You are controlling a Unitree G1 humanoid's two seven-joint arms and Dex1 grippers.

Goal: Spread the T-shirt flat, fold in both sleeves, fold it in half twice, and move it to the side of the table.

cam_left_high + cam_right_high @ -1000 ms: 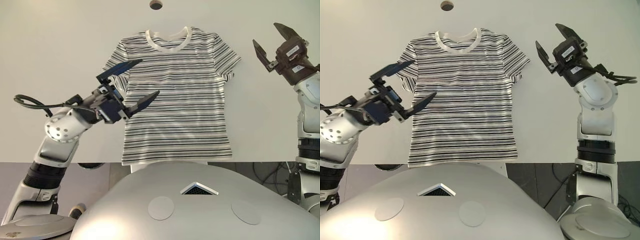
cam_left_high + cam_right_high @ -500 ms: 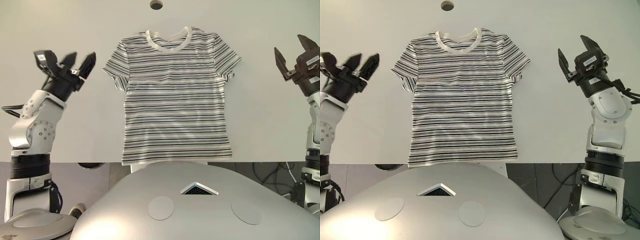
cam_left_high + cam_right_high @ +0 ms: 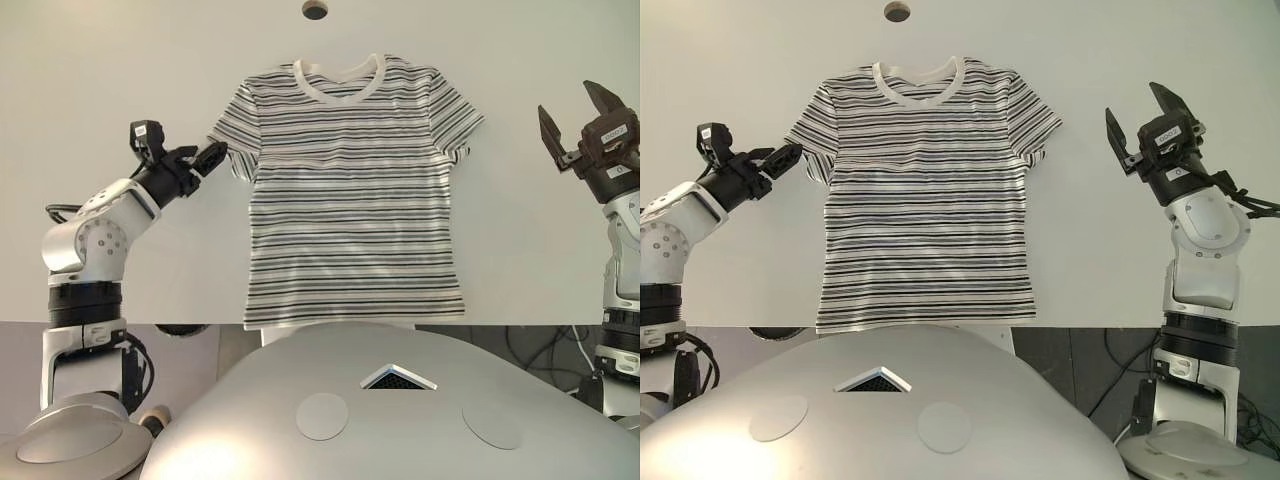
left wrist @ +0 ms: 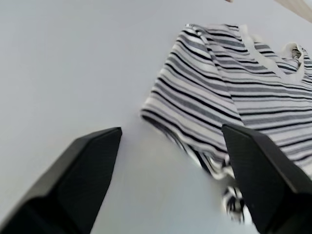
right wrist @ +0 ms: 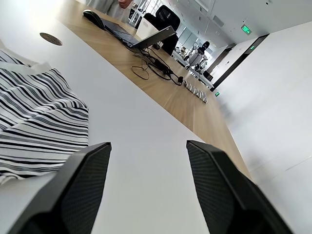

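Observation:
The striped T-shirt point(image 3: 355, 190) lies spread flat on the white table point(image 3: 120, 60), its collar at the far side and both sleeves out. My left gripper point(image 3: 200, 155) is open, low over the table just left of the left sleeve point(image 4: 195, 105); its fingertips point at the sleeve's hem and hold nothing. My right gripper point(image 3: 586, 122) is open and raised, a short way right of the right sleeve point(image 3: 455, 120), with its fingers point(image 5: 78, 195) empty over bare table.
A small round hole point(image 3: 314, 9) sits in the table beyond the collar. The table's near edge point(image 3: 120, 322) runs just below the shirt's hem. Bare table lies on both sides of the shirt. A wooden desk with a laptop point(image 5: 146, 39) stands behind.
My left gripper left its place over the shirt's left side, swung out left, then came down beside the left sleeve. My right gripper drifted right, then slightly back.

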